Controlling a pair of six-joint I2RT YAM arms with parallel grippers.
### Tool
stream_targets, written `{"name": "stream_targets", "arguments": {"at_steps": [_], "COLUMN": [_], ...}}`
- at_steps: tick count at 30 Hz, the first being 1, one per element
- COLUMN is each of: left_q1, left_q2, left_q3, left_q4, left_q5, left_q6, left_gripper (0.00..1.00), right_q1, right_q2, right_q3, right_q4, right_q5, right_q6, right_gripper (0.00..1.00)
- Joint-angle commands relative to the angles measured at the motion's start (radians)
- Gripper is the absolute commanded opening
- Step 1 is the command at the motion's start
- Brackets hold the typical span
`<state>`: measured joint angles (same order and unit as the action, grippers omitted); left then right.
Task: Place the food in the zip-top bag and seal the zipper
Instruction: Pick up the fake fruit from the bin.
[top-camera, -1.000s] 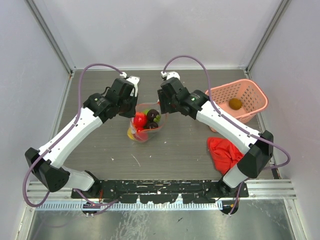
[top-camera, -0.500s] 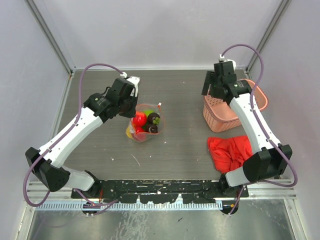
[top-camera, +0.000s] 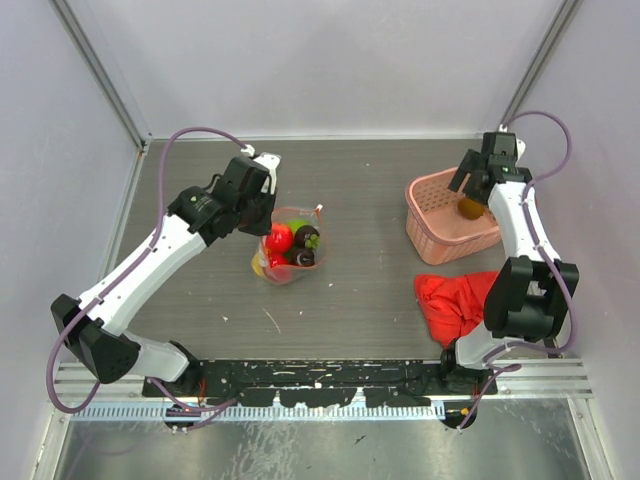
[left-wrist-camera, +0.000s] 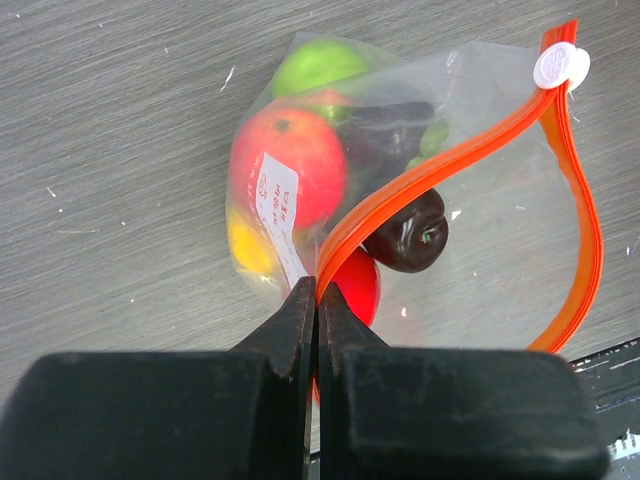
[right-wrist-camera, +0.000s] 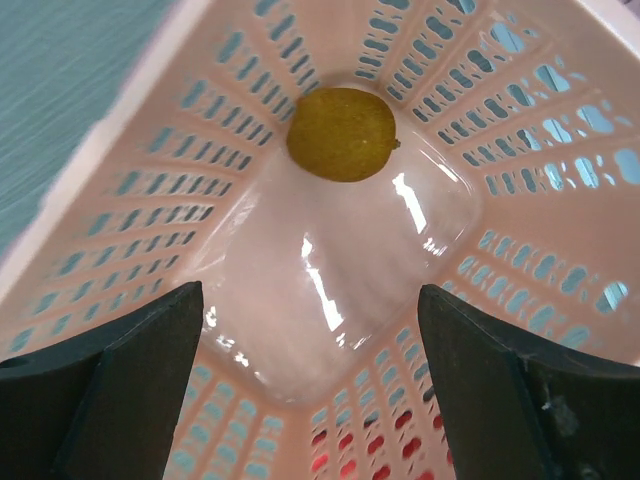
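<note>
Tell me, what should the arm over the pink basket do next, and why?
Probably lower the right gripper onto the yellowish-brown fruit and close on it. Its jaws stand open above the basket, where that one fruit lies, while the left gripper pinches the zipper of the bag, whose mouth gapes open.

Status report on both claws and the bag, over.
Left claw shut on the zipper, zip-top bag open with fruits inside. Right claw open over the pink basket, one yellow-brown fruit in it. Nothing blocking.
</note>
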<state>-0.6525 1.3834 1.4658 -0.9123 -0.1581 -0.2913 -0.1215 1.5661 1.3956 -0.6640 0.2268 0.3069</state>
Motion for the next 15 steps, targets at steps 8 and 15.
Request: {"name": "stream_targets", "arguments": {"at_steps": [8, 15], "left_q1": [0.005, 0.005], "left_q2": [-0.02, -0.025], "left_q3": [-0.012, -0.017], "left_q4": [0.049, 0.047], "left_q5": [-0.005, -0.011], "left_q6": [0.02, 0.023], "left_gripper": [0.0, 0.0], "right_q1": [-0.112, -0.123], "right_q2": [0.057, 0.142], "right_q3": [-0.148, -0.173], "right_q4": [0.423, 0.526], "right_q5": [-0.142, -0.19], "right_q6": [-0.11, -0.143], "right_gripper": [0.99, 1.0]}}
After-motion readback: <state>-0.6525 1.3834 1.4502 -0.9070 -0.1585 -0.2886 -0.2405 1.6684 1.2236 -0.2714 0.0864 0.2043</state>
